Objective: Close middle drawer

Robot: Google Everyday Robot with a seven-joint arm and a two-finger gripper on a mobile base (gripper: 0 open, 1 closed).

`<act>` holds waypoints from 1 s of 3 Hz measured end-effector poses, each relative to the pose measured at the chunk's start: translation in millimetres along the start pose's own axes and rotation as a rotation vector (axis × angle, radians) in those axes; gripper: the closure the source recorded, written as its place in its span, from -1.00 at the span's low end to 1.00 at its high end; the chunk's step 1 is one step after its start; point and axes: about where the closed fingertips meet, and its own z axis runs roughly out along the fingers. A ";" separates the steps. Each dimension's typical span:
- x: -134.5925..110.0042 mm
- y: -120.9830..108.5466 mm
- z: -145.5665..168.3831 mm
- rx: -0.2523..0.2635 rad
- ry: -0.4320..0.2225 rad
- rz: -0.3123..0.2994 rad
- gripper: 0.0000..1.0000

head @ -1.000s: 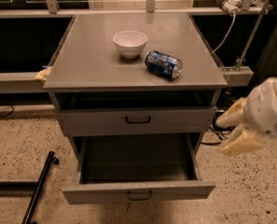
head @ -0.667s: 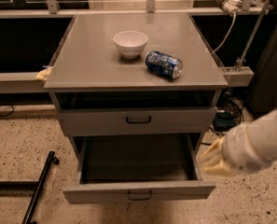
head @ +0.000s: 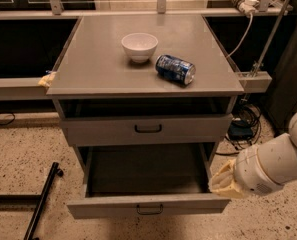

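The middle drawer (head: 113,206) is grey metal with a low flat front and a small black loop handle (head: 149,210). It is pulled far out of the cabinet, and its inside looks empty. Above it, the taller-fronted top drawer (head: 103,131) with the larger black handle stands slightly out. The lowest drawer is hidden below. My gripper (head: 223,181), cream-coloured on a white arm, is at the right front corner of the middle drawer, just above its front panel and close to or touching it.
A white bowl (head: 139,46) and a blue can (head: 175,69) lying on its side rest on the cabinet top (head: 88,74). A black pole (head: 40,201) lies on the speckled floor at the left. Cables and a box (head: 240,129) sit at the cabinet's right.
My arm has moved down and to the left, from beside the cabinet's right side to the right front corner of the middle drawer. The drawer has not visibly moved.
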 end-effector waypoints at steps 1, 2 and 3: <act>33.6 2.3 34.1 0.003 -0.015 0.001 1.00; 86.2 5.7 115.9 -0.016 -0.054 -0.041 1.00; 108.1 -2.4 181.7 -0.032 -0.133 -0.060 1.00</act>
